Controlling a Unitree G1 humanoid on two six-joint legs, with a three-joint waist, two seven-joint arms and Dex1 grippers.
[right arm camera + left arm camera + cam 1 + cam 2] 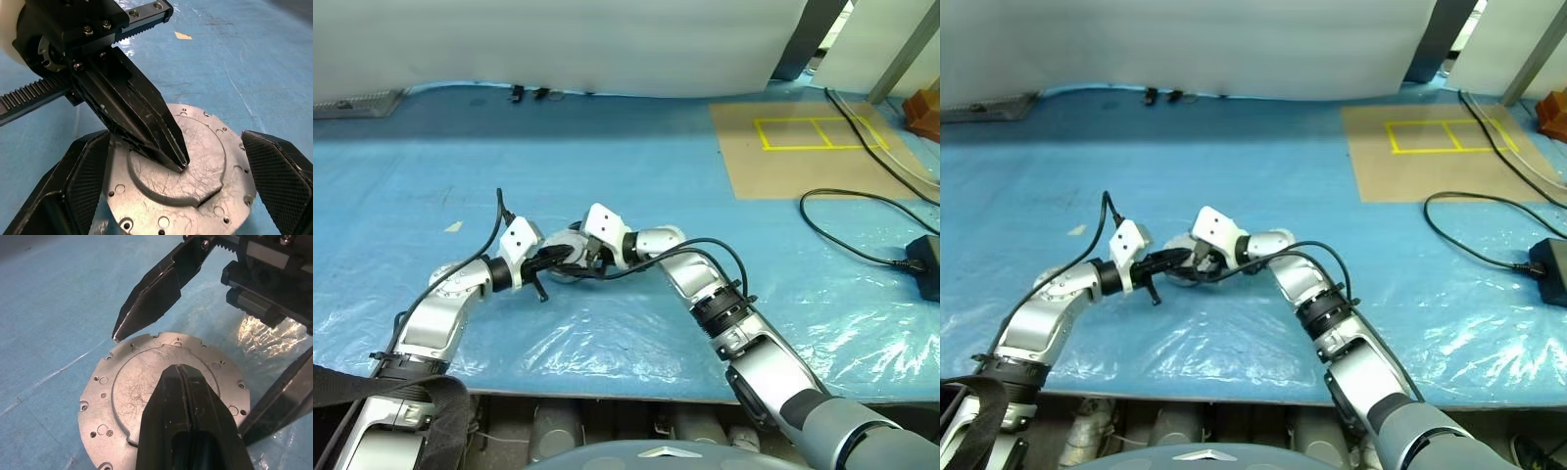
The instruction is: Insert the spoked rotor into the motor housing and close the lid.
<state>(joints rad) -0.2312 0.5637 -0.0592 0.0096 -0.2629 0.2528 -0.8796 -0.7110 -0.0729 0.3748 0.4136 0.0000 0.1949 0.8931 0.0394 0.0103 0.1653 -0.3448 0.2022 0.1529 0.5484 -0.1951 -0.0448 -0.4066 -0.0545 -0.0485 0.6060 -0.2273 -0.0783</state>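
My left gripper closed, tips pressing down on centre of lid. My right gripper wide open, fingers flanking lid rim on both sides, not clamping. Lid sits flat on housing, housing and rotor hidden beneath; stack lies directly under both grippers on blue worktop. Judgement: keep left tip centred and pushing straight down so lid seats level; keep right fingers clear of rim; avoid sideways shove that slides stack on plastic sheet.
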